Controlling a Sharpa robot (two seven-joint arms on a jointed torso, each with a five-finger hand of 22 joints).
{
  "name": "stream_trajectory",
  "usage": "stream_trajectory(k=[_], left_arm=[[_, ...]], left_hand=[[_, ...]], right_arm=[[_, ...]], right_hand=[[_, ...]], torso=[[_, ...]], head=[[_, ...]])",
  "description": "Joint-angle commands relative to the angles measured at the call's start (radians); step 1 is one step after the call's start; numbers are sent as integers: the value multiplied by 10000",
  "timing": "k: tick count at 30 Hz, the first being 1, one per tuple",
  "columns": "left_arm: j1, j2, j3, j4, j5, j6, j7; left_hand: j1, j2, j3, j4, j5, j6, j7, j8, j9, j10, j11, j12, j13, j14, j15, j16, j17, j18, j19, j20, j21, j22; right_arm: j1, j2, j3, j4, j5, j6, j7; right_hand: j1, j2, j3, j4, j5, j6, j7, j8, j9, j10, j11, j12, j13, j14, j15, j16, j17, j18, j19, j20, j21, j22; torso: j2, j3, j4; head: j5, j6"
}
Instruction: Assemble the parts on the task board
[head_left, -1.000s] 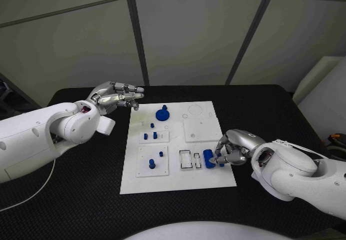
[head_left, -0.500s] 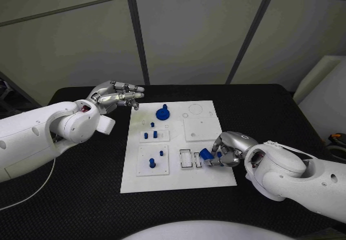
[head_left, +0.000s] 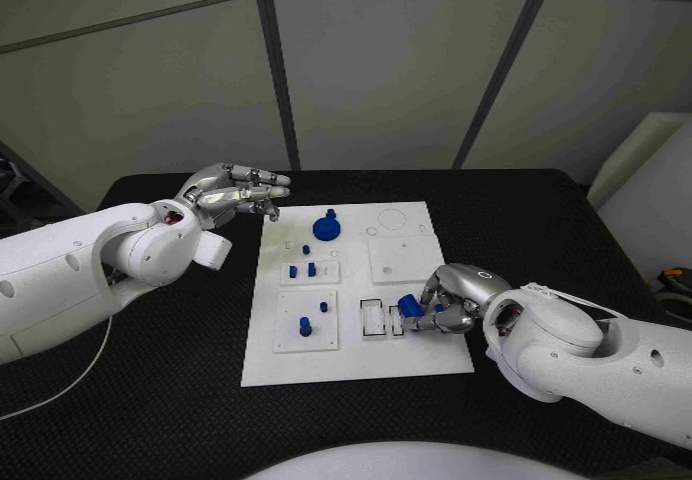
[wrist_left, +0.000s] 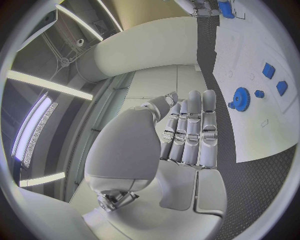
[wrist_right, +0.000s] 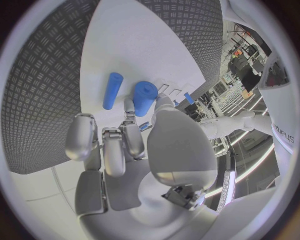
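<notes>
Lifted since a second ago, one blue peg (head_left: 410, 308) is pinched in my right hand (head_left: 450, 303) over the white board (head_left: 356, 355) near its slots; another peg (wrist_right: 112, 90) lies beside. My left hand (head_left: 231, 192) hovers spread, empty, above the counter (head_left: 159, 360).

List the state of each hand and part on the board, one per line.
Right hand: holding a blue cylinder over the board's near right.
Thin blue rod: lying flat on the task board.
Left hand: empty, fingers apart, off the board's far left corner.
Blue gear: seated on the board.
</notes>
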Motion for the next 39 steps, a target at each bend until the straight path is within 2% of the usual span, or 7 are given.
stream_trajectory(k=[1, 12, 19, 23, 26, 36, 39], left_arm=[[14, 1, 6, 28, 40, 162, -15], [15, -27, 6, 40, 40, 216, -86], [15, -35, 5, 53, 40, 257, -130], [15, -50, 5, 60, 40, 260, -143], [15, -60, 5, 64, 40, 262, -143], [15, -74, 5, 68, 39, 265, -137], [15, -77, 5, 70, 39, 265, -138]], left_hand=[[-101, 14, -56, -24, 23, -54, 10, 20, -5, -49, 5, 52, -5, -11, 29, -39, -17, -62, -50, -2, -32, 3], [-121, 16, -59, -19, 23, -72, 19, 19, -7, -70, 13, 52, -7, -13, 37, -37, -19, -64, -53, 4, -38, -1], [-121, 16, -59, -19, 23, -72, 19, 19, -7, -70, 13, 52, -7, -13, 37, -37, -19, -64, -53, 4, -38, -1], [-121, 16, -59, -19, 23, -72, 19, 19, -7, -70, 13, 52, -7, -13, 37, -37, -19, -64, -53, 4, -38, -1], [-145, 11, -65, -15, 23, -89, 25, 21, -7, -92, 20, 53, -7, -18, 45, -36, -22, -65, -57, 11, -48, -8], [-143, 7, -63, -22, 24, -96, 26, 21, -7, -101, 21, 54, -8, -24, 46, -38, -24, -65, -61, 13, -52, -11], [-143, 7, -63, -22, 24, -96, 26, 21, -7, -101, 21, 54, -8, -24, 46, -38, -24, -65, -61, 13, -52, -11]], right_arm=[[-20, 44, -26, -84, -116, 332, -313], [-21, 118, -26, -169, 276, 294, -759], [-22, 131, -26, -158, 665, 152, -902], [-21, 8, -26, -62, 939, -399, -702], [-20, -71, -25, 33, 1057, -858, -565], [-17, -249, -21, 315, 1343, -2132, -474], [-16, -290, -20, 407, 1421, -2396, -440]], right_hand=[[19, 105, -109, -4, 38, -100, 27, 41, -3, -85, 8, -81, -23, 951, -38, 21, 2137, -126, -16, 4, -28, -24], [610, 385, -134, -111, 1307, -167, 28, 218, 79, -78, 2, -98, 97, 961, -41, 42, 2189, -135, 5, 8, -6, 35], [634, 451, -160, -80, 1519, -104, 4, 282, 105, -49, -18, -79, 142, 966, -51, 52, 2213, -141, 25, 3, 17, 72], [545, 602, -210, -12, 2102, 87, -90, 413, 159, 83, -99, 47, 308, 983, -111, 87, 2290, -151, 68, -40, 64, 144], [483, 672, -238, -8, 2317, 210, -158, 485, 195, 152, -155, 105, 390, 999, -156, 119, 2363, -166, 114, -76, 116, 222], [420, 750, -281, -4, 2604, 407, -272, 594, 262, 258, -254, 183, 509, 1028, -239, 180, 2500, -196, 200, -151, 214, 369], [399, 772, -287, 1, 2664, 435, -288, 610, 274, 271, -270, 186, 521, 1033, -253, 189, 2520, -202, 217, -165, 233, 398]], torso=[[1, 3, 10], [0, 5, -19], [-13, 7, -9], [-11, 5, 4], [-9, 3, -13], [-4, 7, 9], [-1, 3, -10]], head=[[-19, 2], [-25, 6], [-52, -3], [-36, 8], [-15, 23], [-23, 59], [17, 81]])
